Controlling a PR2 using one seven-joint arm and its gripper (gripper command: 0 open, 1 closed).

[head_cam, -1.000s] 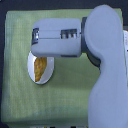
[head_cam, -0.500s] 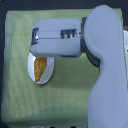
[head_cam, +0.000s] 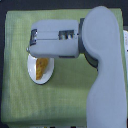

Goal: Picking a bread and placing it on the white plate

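- Green cloth (head_cam: 20, 100) covers nearly all we see, spread flat.
- Our grey arm (head_cam: 102, 65) reaches across it toward the exterior view's left.
- Its tool (head_cam: 31, 47) hangs over the white plate (head_cam: 34, 77); we cannot tell how its jaws stand.
- On the plate lies the bread (head_cam: 41, 68), partly hidden.

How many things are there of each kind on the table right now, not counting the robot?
Bread: 1
White plate: 1
Green cloth: 1
Total: 3
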